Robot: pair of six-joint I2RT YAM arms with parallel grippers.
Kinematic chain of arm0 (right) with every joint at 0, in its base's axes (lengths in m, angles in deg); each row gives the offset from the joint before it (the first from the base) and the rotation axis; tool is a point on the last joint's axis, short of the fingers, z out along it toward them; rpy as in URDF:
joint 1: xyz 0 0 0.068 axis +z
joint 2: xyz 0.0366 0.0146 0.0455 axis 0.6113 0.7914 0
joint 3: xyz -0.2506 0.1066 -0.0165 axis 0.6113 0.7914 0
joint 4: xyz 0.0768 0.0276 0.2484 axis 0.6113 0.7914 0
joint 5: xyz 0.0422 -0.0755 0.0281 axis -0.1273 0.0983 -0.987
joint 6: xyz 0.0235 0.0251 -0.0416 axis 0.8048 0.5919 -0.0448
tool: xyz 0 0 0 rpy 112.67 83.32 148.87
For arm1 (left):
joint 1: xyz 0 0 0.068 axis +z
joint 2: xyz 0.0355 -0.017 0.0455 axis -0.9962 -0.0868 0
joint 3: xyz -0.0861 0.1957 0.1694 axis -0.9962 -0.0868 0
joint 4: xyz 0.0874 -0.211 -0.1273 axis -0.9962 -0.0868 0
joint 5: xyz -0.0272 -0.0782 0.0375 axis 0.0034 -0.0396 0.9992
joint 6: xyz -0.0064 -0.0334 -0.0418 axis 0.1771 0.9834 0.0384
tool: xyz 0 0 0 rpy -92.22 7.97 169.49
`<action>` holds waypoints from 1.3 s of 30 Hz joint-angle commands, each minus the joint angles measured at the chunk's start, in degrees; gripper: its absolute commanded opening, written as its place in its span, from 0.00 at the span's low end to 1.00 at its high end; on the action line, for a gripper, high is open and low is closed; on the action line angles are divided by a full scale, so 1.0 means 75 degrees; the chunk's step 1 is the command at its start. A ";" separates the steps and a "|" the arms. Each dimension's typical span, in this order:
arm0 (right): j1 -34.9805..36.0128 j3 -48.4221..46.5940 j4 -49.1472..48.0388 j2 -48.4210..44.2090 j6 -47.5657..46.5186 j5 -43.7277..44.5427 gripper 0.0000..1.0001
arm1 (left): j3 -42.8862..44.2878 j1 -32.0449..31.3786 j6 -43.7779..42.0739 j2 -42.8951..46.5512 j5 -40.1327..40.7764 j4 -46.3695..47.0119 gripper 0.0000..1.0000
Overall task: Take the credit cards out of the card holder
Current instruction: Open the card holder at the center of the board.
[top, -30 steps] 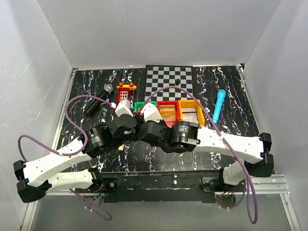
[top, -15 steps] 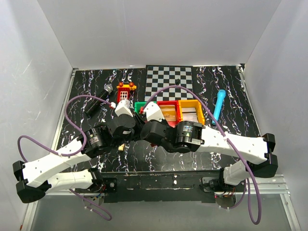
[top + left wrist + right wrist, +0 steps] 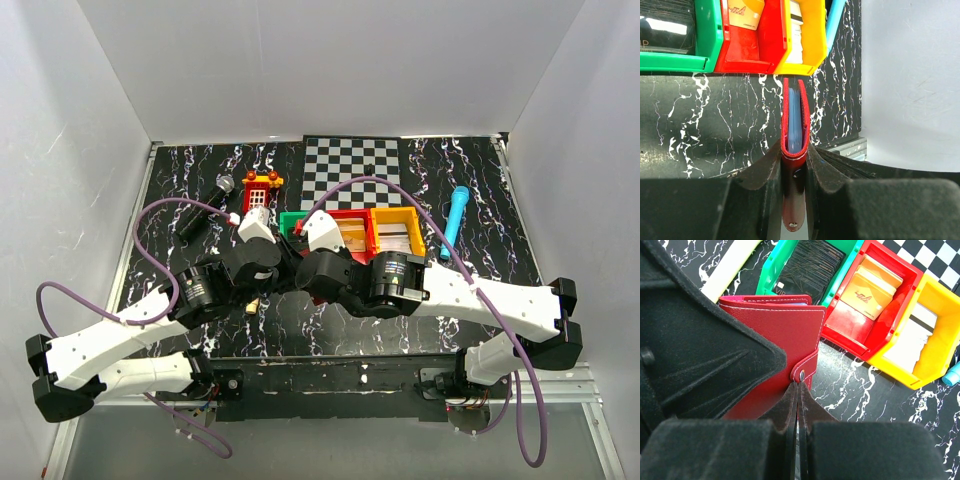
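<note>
The dark-red card holder [image 3: 794, 125] hangs edge-on above the table, with pale bluish sleeves showing between its covers. My left gripper [image 3: 794, 150] is shut on its lower end. In the right wrist view the holder [image 3: 785, 330] shows its flat face and its snap tab [image 3: 805, 371]. My right gripper [image 3: 799, 383] is shut, and its tips pinch the tab's rounded end. Credit cards lie in the bins: dark ones [image 3: 810, 262], tan-orange ones [image 3: 872, 287] and pale ones [image 3: 912, 342]. In the top view both wrists hide the holder.
Green [image 3: 288, 218], red [image 3: 350, 215] and yellow [image 3: 412, 232] bins stand in a row just beyond the grippers. Behind them lies a checkerboard [image 3: 352, 170]. A microphone [image 3: 205, 205] and a red toy house [image 3: 260, 190] are at the back left. A blue tube [image 3: 456, 215] is on the right.
My right gripper's jaws have closed at the holder's tab. The right arm's elbow has shifted slightly right. The left arm and the holder have stayed in place.
</note>
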 commanded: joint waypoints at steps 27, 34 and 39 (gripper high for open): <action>-0.0208 0.0084 0.0150 -0.0355 0.0082 0.0362 0.01 | 0.0161 -0.0037 0.0070 0.0275 0.0462 -0.0550 0.00; -0.0243 0.0108 0.0185 -0.0379 0.0106 0.0374 0.01 | 0.0197 -0.0037 0.0070 0.0264 0.0521 -0.0609 0.00; -0.0255 0.0131 0.0185 -0.0403 0.0129 0.0351 0.01 | 0.0161 -0.0037 0.0093 0.0264 0.0532 -0.0632 0.00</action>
